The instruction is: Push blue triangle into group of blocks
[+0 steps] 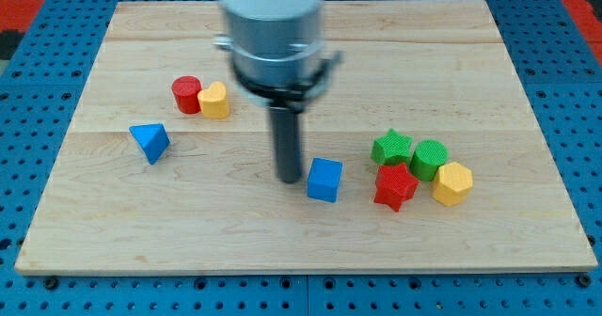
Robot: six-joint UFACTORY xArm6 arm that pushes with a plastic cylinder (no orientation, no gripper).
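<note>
My tip (289, 179) moved over the counter (301, 245) near its middle, just left of the blue cube (324, 180). The arm carried no gripper, only the rod. The blue triangle (150, 142) lay well apart toward the left edge. A red cylinder (186, 94) touched a yellow block (215, 101) to its right. Toward the right edge clustered a green star (391, 149), green cylinder (429, 158), red star (395, 186) and yellow hexagon (452, 183).
</note>
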